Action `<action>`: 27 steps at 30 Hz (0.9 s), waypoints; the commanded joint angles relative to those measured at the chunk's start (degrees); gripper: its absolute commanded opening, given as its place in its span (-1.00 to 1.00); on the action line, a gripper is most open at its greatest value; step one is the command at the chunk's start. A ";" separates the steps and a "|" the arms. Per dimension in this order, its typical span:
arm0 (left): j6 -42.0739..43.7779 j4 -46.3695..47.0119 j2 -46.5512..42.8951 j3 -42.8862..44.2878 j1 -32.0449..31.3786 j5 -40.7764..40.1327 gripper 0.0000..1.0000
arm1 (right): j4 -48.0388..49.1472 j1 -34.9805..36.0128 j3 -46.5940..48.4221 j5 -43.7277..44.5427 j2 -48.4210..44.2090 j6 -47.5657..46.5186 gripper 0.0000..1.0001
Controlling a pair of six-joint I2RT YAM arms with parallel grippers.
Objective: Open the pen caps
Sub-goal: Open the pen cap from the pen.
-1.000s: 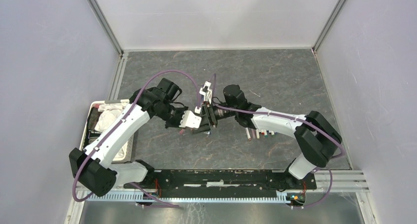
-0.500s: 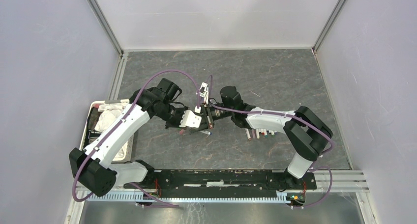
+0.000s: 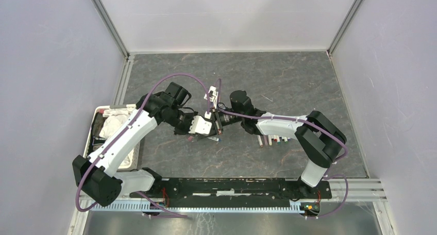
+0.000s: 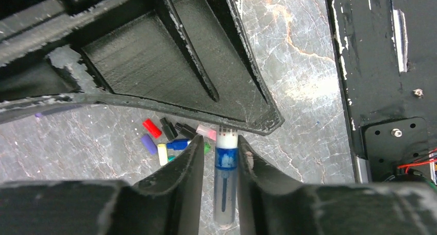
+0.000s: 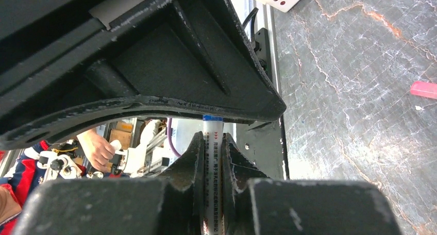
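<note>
1. The grey marbled counter point(image 3: 288, 80) has both arms meeting over its centre, with loose coloured plastic caps point(image 4: 170, 139) scattered just beneath them
2. The right end effector point(image 5: 210, 142) is pressed together on the white printed pen barrel point(image 5: 212, 163)
3. The left end effector point(image 4: 221, 145) flanks a blue-banded end, apparently of the same pen; I cannot tell whether it grips
4. To do this well: pinch firmly, then pull straight along the barrel
5. The blue cap tip point(image 5: 212, 117) is half hidden behind the opposite finger, and its seam is unreadable

Soft even light filling top view, shadows falling faint. Glare washing out table point(image 4: 304, 90) at centre right. Close fingers point(image 5: 154, 54) looming dark, slightly blurring; pen point(image 5: 212, 142) showing sharp.
</note>
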 commanded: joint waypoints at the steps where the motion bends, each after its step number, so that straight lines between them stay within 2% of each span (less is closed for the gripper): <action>1: 0.29 0.39 0.13 -0.75 -0.28 -0.23 -0.40 | 3.30 -0.18 1.11 -0.81 -0.48 0.51 -1.00; 5: 0.42 0.76 0.40 -0.69 -0.37 -0.82 -0.88 | 3.35 -0.22 1.35 -0.77 -0.35 0.49 -1.00; 6: 1.02 0.60 0.47 -0.73 -0.37 -1.58 -0.95 | 2.99 -0.31 1.37 -0.93 -0.39 0.23 -1.00; 9: 3.77 -0.14 0.40 -1.76 -0.37 -5.06 -0.95 | -0.40 -0.58 1.46 -1.07 -0.86 -2.27 -1.00; 14: 9.68 -1.55 0.92 -3.30 0.96 -13.46 -0.95 | -13.95 -2.48 -1.16 -1.02 -3.89 -12.28 -1.00; 16: 13.85 -3.83 1.15 -2.70 4.90 -15.41 -0.95 | -20.49 -3.58 -5.72 -0.01 -7.62 -16.94 -1.00; 18: 19.67 -7.28 1.78 -1.28 11.74 -16.31 -0.95 | -27.18 -4.09 -11.09 1.43 -12.55 -21.08 -1.00; 21: 28.78 -15.53 3.02 3.57 22.80 -15.52 -0.95 | -25.66 -4.14 -21.59 1.28 -23.35 -17.22 -1.00; 24: 32.42 -15.67 0.43 2.45 24.89 -17.72 -0.95 | -30.16 -4.79 -26.60 1.48 -30.71 -18.25 -1.00; 27: 30.98 -16.80 1.28 5.19 24.56 -11.51 -0.95 | -30.01 -4.95 -28.92 1.49 -33.54 -17.21 -1.00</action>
